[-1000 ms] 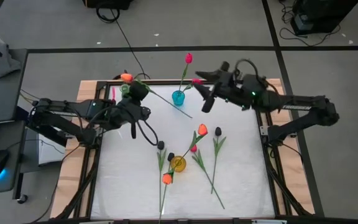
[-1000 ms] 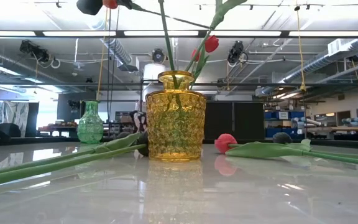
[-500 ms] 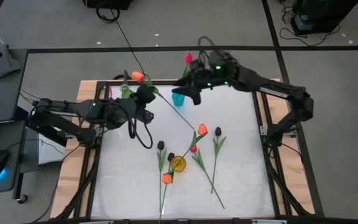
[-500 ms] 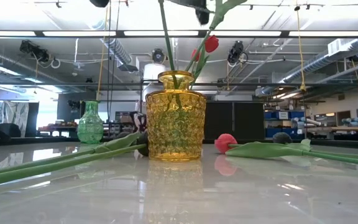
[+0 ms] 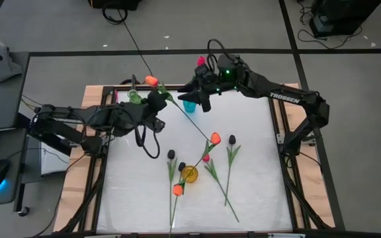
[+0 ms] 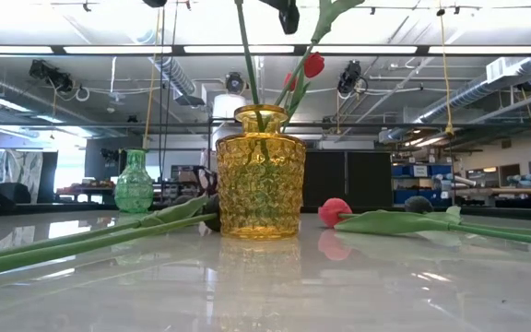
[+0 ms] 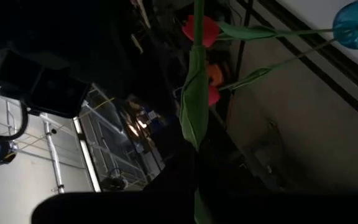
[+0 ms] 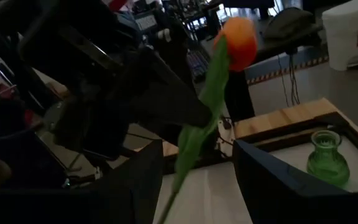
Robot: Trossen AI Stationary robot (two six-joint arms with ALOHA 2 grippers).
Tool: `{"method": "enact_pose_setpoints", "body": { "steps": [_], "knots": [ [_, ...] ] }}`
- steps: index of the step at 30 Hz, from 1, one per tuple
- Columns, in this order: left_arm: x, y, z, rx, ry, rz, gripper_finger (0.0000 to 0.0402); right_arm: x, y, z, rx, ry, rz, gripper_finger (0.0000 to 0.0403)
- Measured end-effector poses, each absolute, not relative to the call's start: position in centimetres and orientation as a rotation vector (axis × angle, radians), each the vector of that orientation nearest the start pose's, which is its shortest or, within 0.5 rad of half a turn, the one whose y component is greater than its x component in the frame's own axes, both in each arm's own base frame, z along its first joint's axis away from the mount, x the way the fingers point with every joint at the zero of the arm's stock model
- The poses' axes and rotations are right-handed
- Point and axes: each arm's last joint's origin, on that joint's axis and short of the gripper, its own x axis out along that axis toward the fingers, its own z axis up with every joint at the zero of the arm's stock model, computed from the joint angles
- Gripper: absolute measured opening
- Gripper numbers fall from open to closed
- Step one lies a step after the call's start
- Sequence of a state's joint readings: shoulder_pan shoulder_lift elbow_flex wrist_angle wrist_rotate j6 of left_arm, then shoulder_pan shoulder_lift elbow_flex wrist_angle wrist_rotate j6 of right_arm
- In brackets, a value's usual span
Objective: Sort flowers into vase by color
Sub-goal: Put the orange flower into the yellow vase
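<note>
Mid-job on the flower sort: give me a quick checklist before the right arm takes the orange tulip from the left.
1. Left gripper shut on the orange tulip: ok.
2. Right gripper open: ok.
3. Tulip stem between the right fingers: ok, in the right wrist view.
4. Right fingers touching the stem: cannot tell.
5. Green vase upright: ok.
6. Blue vase clear of the right arm: ok.

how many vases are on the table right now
3. A green vase at the far left corner, a blue vase at the far middle under the right arm, and a yellow vase near the table's centre. None seems hidden.
</note>
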State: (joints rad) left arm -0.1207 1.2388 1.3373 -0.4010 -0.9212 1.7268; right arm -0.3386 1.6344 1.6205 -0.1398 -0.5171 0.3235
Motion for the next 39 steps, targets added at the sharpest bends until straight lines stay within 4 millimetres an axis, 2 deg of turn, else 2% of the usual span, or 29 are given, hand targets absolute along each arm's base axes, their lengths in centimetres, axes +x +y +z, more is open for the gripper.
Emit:
{"method": "enact_pose_setpoints", "body": {
  "steps": [12,21,29,33,39],
  "knots": [
    [25.6,-0.6,41.8,1.795,0.871,0.401,0.0007,36.3,-9.4,40.9,0.370,0.169,0.176,0.0203],
    [25.6,-0.6,42.0,1.790,0.860,0.411,0.0007,36.7,-9.3,40.7,0.373,0.170,0.179,0.0203],
    [25.6,-0.6,41.9,1.796,0.864,0.407,0.0007,38.7,-9.4,38.3,0.395,0.219,0.193,0.0175],
    [25.6,-0.6,41.9,1.814,0.876,0.393,0.0007,38.2,-9.9,39.1,0.383,0.189,0.236,0.0160],
    [25.6,-0.6,41.8,1.842,0.893,0.374,0.0007,36.6,-10.9,40.8,0.363,0.126,0.230,0.0158]
  ]
}}
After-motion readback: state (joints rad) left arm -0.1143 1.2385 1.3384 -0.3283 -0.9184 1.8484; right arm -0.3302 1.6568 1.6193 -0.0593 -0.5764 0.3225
